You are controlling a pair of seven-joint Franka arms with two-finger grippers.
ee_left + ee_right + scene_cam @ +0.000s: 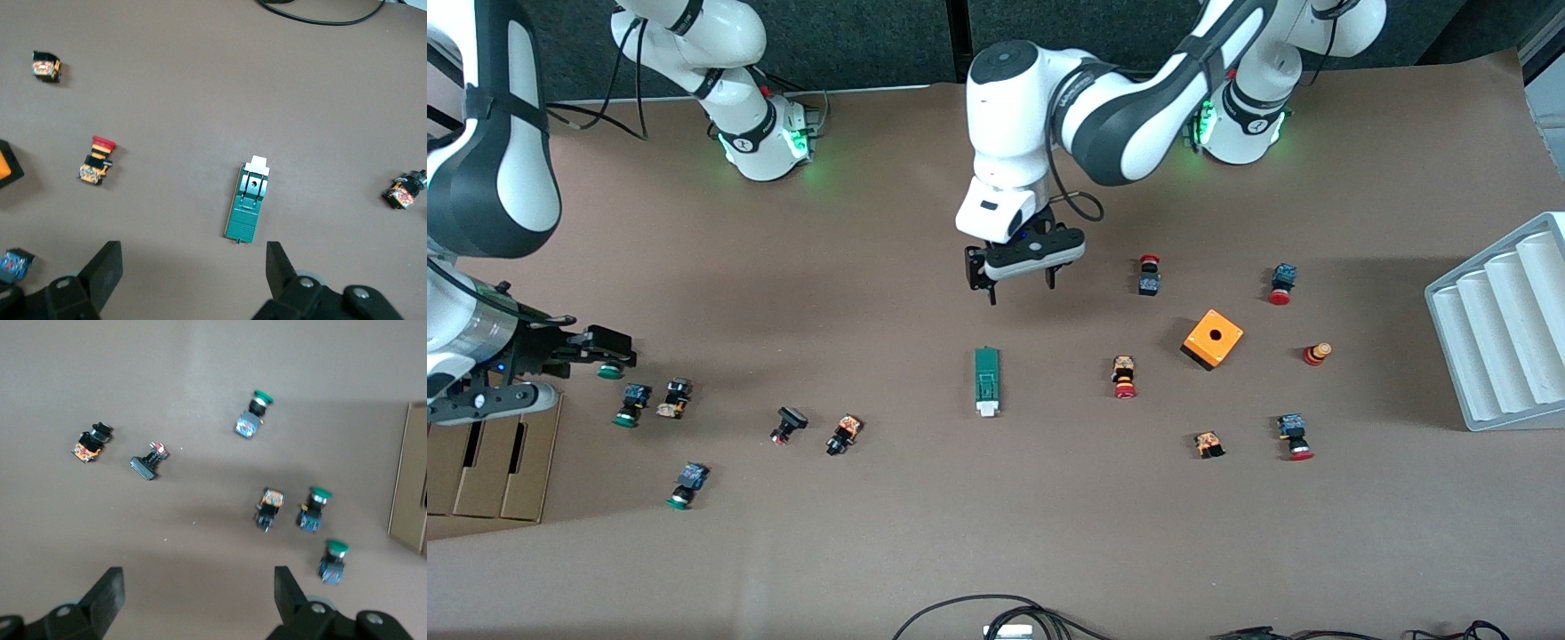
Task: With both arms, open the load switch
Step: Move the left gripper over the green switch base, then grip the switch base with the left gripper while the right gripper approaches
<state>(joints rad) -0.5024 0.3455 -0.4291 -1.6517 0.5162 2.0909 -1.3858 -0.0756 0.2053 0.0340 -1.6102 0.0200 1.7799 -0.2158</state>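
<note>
Load switch [986,380]: you have it flat on the table [960,533], white slider end nearer the front camera, toward the right arm's end from the orange box [1213,339].
Left gripper [1021,283]: you see it up in the air, the load switch just nearer the camera; jaws wide apart, holding nothing.
Right gripper [197,600]: you see it over the green push buttons [313,509] at the right arm's end; jaws spread wide, nothing between them.

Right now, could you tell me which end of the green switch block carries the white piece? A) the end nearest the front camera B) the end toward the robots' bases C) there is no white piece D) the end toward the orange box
A: on the green switch block the white piece sits at the lower end in the front view, the end nearest that camera, pointing away from the open left gripper that hangs above the table.
</note>
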